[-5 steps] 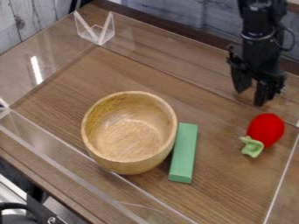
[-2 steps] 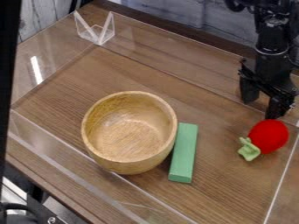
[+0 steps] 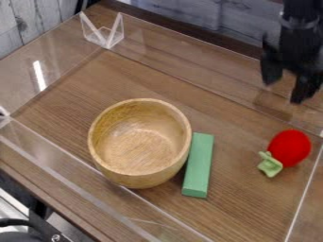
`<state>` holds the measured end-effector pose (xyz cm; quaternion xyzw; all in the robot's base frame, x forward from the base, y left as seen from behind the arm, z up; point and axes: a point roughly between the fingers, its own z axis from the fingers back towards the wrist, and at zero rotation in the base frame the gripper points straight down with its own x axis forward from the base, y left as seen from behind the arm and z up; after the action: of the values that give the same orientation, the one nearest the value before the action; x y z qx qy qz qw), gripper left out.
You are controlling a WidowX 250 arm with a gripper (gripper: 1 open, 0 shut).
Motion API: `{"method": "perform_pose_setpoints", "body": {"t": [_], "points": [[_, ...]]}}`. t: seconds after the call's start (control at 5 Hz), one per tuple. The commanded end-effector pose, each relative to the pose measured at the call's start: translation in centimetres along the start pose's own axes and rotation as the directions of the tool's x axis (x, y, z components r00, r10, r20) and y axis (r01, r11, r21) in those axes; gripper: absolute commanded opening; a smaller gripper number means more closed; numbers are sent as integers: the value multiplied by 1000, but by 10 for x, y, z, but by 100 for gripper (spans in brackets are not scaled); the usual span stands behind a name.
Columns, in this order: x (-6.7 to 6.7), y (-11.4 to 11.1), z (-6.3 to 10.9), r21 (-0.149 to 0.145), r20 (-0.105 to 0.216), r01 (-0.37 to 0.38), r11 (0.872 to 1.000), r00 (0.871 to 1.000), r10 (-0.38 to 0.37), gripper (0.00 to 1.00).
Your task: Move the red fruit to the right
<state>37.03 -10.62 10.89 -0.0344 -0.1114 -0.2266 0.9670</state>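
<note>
Red fruit (image 3: 289, 147) now free at right edge; gripper (image 3: 292, 83) lifted clear, jaws wide, empty; you can call task done

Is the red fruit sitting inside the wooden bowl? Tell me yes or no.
No: the red fruit lies on the table by the right edge, apart from the wooden bowl, with the green block between them.

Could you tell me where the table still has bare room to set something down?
The widest free patch lies behind the wooden bowl, stretching back along the table toward the clear stand. Another lies between the green block and the red fruit. It is crowded where block and bowl sit close together, and under the gripper at the right.
</note>
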Motion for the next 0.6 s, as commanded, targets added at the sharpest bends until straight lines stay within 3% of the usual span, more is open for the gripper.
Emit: {"method": "perform_pose_setpoints", "body": {"t": [0.0, 0.4], "points": [[2, 26, 44, 52, 91, -67, 996, 994, 62, 100], [-27, 84, 60, 115, 119, -245, 963, 966, 232, 100]]}}
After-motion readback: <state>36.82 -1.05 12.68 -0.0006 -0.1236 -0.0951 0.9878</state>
